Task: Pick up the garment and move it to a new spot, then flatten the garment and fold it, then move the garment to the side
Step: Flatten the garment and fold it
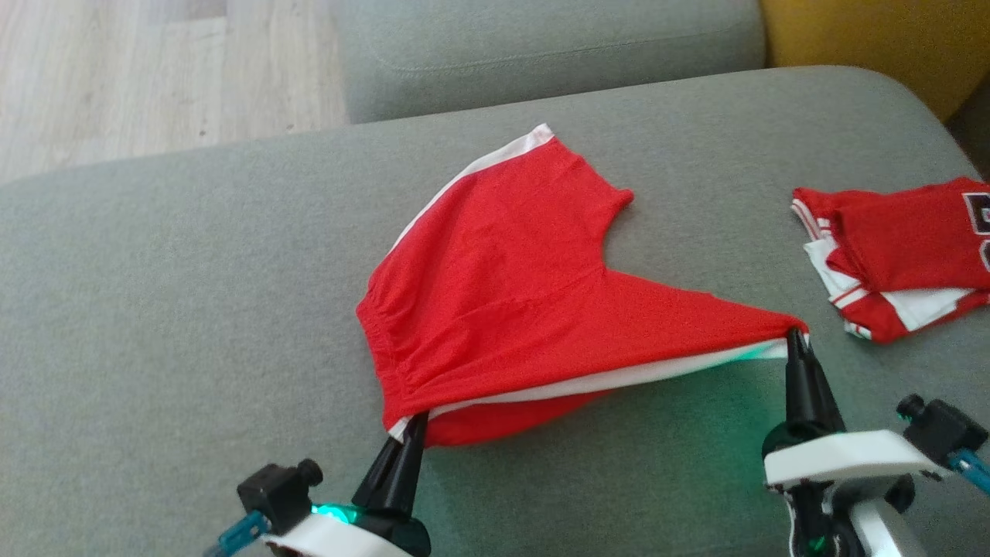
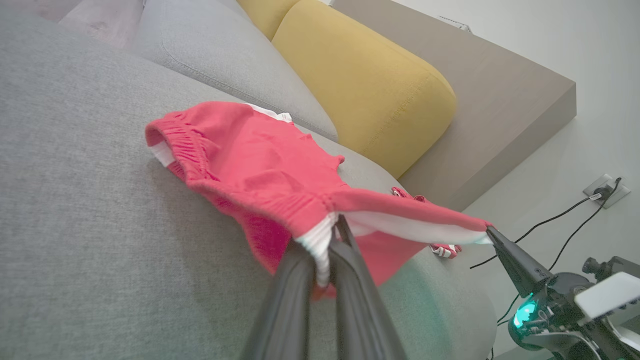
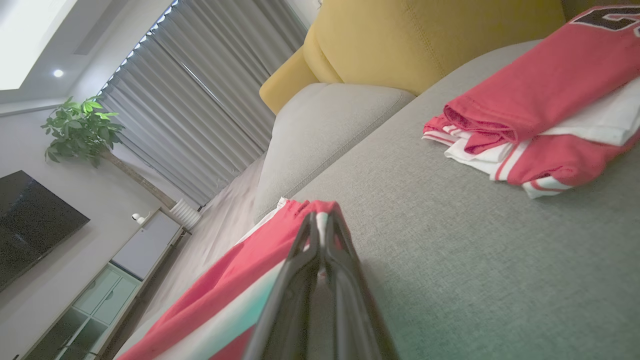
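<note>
The garment (image 1: 510, 286) is a pair of red shorts with white side stripes, spread on the grey sofa seat (image 1: 170, 309). My left gripper (image 1: 414, 422) is shut on its waistband corner at the near left, also visible in the left wrist view (image 2: 330, 235). My right gripper (image 1: 795, 336) is shut on a leg hem corner at the near right, pinched between the fingers in the right wrist view (image 3: 320, 220). The near edge of the garment (image 2: 260, 170) is lifted and stretched taut between the two grippers; its far part rests on the cushion.
A folded red and white jersey (image 1: 897, 255) lies at the right of the seat. A second grey cushion (image 1: 541, 46) and a yellow cushion (image 1: 874, 39) stand behind. Wooden floor (image 1: 155, 70) lies beyond the seat's far left edge.
</note>
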Available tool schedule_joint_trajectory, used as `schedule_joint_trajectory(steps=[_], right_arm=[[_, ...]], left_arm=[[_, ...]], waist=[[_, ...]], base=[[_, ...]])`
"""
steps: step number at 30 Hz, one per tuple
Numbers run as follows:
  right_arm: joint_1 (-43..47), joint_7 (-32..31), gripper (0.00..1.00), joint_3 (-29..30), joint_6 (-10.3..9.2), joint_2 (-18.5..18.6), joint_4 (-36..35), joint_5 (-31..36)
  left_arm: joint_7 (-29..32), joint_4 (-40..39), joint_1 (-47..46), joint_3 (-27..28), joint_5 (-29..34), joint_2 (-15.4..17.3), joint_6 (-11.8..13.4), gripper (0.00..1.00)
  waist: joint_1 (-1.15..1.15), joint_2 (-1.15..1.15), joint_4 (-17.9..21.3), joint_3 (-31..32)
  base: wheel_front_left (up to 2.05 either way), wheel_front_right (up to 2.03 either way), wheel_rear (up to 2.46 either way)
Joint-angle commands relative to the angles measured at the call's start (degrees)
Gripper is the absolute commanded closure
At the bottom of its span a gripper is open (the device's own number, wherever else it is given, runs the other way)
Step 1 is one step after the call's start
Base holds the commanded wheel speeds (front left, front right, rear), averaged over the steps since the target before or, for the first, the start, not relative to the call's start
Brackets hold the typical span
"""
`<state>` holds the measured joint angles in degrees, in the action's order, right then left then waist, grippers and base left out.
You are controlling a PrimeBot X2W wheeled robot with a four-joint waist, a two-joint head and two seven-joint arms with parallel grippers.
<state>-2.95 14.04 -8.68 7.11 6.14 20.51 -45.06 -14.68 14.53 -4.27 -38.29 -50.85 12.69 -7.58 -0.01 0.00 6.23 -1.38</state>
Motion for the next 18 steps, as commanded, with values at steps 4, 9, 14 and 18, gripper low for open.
schedule_joint_trajectory(steps=[4, 9, 14, 18], right_arm=[[-6.9, -2.24, 1.0, 0.38, 0.37, -0.2, -2.86, -0.62], [-16.2, -4.57, 1.0, 0.56, 0.37, -1.2, 0.12, 1.94], [-28.82, -5.93, 1.0, 0.96, 0.37, -2.26, 6.99, 5.88], [-37.62, -5.97, 1.0, 1.14, 0.37, -2.8, 13.49, 7.98]], left_arm=[[-0.31, -3.43, -6.03, 0.53, -0.68, 1.53, 0.09, 1.0], [-0.31, -3.42, -11.93, -0.01, -1.54, 1.1, 0.09, 1.0], [-0.31, -2.68, -19.56, 1.05, -3.3, -1.06, 0.09, 1.0], [-0.31, -1.44, -25.03, 0.18, -4.08, -2.06, 0.09, 1.0]], waist=[[0.01, 0.0, -2.43, -3.68], [0.01, 0.0, -4.05, -8.02], [0.01, 0.0, -6.62, -13.86], [0.01, 0.0, -8.28, -17.46]], base=[[0.0, 0.0, 0.0], [0.0, 0.0, 0.0], [0.0, 0.0, 0.0], [0.0, 0.0, 0.0]])
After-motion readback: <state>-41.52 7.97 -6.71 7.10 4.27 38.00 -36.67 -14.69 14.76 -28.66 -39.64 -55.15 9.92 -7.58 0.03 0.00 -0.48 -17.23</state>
